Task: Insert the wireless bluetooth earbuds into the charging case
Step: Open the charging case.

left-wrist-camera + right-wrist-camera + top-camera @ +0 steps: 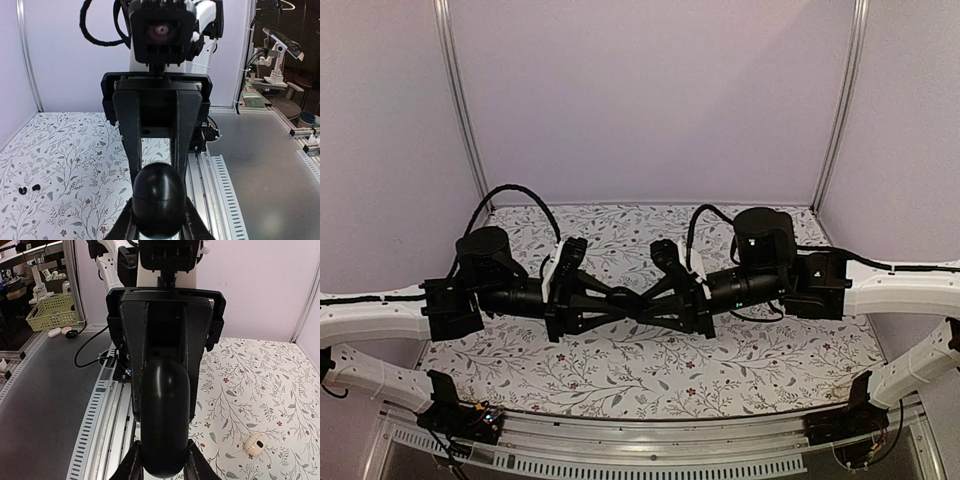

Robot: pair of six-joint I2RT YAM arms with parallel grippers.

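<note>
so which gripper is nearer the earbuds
Left, probably. The earbuds lie on the table just off to the side of the left gripper. The right gripper faces it across the case between them, a bit farther along.

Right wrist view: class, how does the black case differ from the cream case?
The black case is dark and held up between fingers; the cream case is pale and lies on the floral table. The black case looks larger, though it is nearer the camera. Both are rounded.

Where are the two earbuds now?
Left wrist view, lower left: both earbuds lie side by side on the floral mat, apart from the black case in the left gripper.
</note>
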